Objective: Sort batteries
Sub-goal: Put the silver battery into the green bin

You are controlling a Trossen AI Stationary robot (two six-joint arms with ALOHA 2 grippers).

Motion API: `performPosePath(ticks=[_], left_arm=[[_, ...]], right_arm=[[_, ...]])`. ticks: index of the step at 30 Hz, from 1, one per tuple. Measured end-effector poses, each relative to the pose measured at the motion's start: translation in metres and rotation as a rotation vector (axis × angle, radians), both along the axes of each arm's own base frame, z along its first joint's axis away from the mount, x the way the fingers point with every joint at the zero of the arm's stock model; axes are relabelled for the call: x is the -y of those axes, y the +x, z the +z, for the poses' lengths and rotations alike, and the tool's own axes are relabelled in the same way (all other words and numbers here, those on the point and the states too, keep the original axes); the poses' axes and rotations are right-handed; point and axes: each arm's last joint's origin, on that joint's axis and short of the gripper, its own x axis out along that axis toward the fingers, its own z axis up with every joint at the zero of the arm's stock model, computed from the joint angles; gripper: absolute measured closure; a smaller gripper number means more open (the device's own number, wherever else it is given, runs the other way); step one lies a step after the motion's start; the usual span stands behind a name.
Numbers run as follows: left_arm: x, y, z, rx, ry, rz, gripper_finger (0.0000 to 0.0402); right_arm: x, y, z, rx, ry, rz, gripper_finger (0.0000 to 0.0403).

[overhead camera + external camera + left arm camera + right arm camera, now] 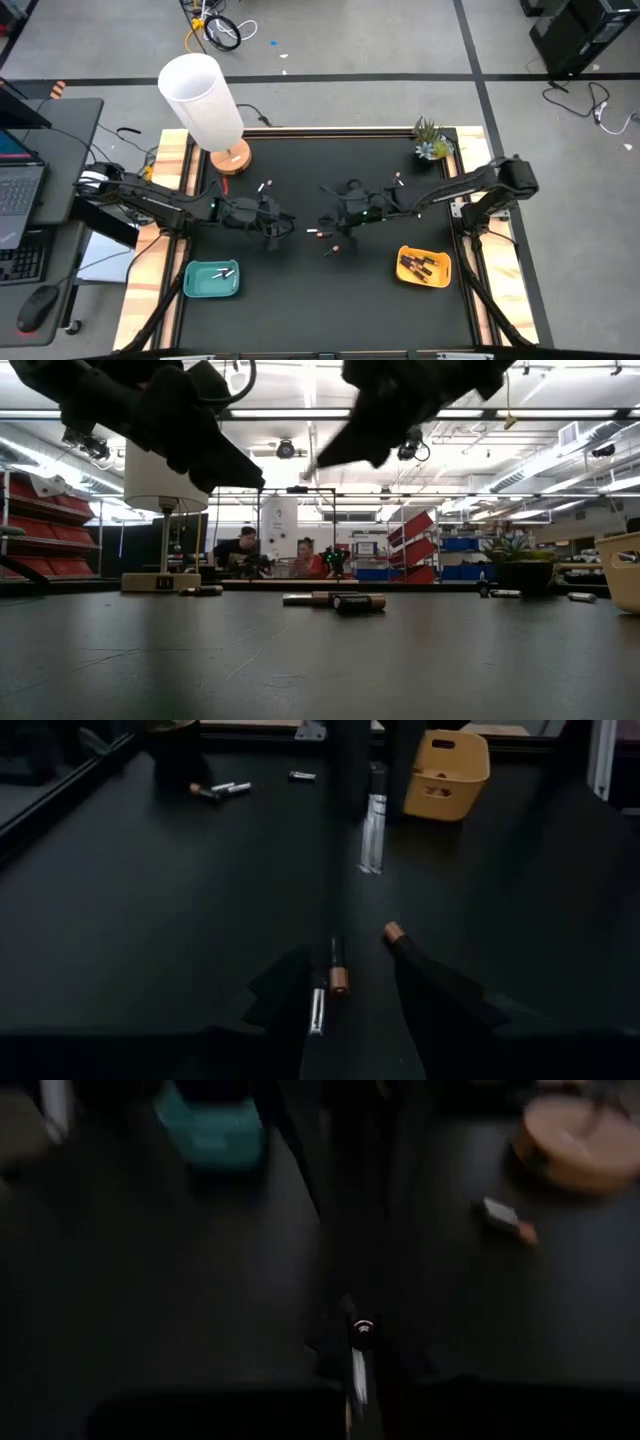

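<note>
The black desk carries everything, with two dark arms reaching in from either side toward its middle. A white lamp on a round wooden base stands at the far left corner, and one small potted plant sits at the far right. Two trays lie at the near edge: a teal tray on the left holding two pale batteries, and a yellow tray on the right holding several dark ones.

The left claw hangs low over the desk centre, its fingers partly apart and holding nothing. The right claw hovers nearby, pinched shut on one pale battery.

Loose batteries lie scattered between the claws, roughly four there, plus about two near the lamp and several toward the plant.
</note>
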Motion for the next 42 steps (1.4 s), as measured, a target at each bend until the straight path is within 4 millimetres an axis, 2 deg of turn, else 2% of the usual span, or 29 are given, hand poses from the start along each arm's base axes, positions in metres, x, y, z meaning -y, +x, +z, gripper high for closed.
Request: performPosePath(ticks=[4,8,17,24,27,31,32,42], left_arm=[[0.005,0.000,0.000,0.001,0.014,-0.022,0.0238],[0.007,0.000,0.001,0.012,0.014,-0.034,0.0238],[0.009,0.001,0.005,0.057,0.004,-0.035,0.0238],[0.009,0.002,0.007,0.079,-0.016,-0.010,0.0240],[0.009,0.001,0.005,0.052,-0.031,-0.003,0.0266],[0.010,0.000,0.003,0.035,-0.035,-0.012,0.0352],[0.010,0.000,0.004,0.040,-0.041,-0.025,0.0361],[0.010,0.003,0.010,-0.040,-0.052,-0.003,0.0361]], right_arm=[[-0.002,0.015,-0.004,0.119,0.010,0.018,0.0385],[-0.003,0.022,-0.009,0.155,0.023,0.026,0.0385],[-0.009,0.034,0.000,0.191,0.031,0.030,0.0385],[-0.010,0.043,-0.020,0.143,0.033,0.016,0.0385],[-0.013,0.044,-0.021,0.148,0.019,0.015,0.0385],[-0.017,0.044,-0.020,0.165,0.000,0.013,0.0384],[-0.018,0.044,-0.020,0.164,0.000,0.015,0.0382],[-0.021,0.045,-0.020,0.176,-0.004,0.022,0.0347]])
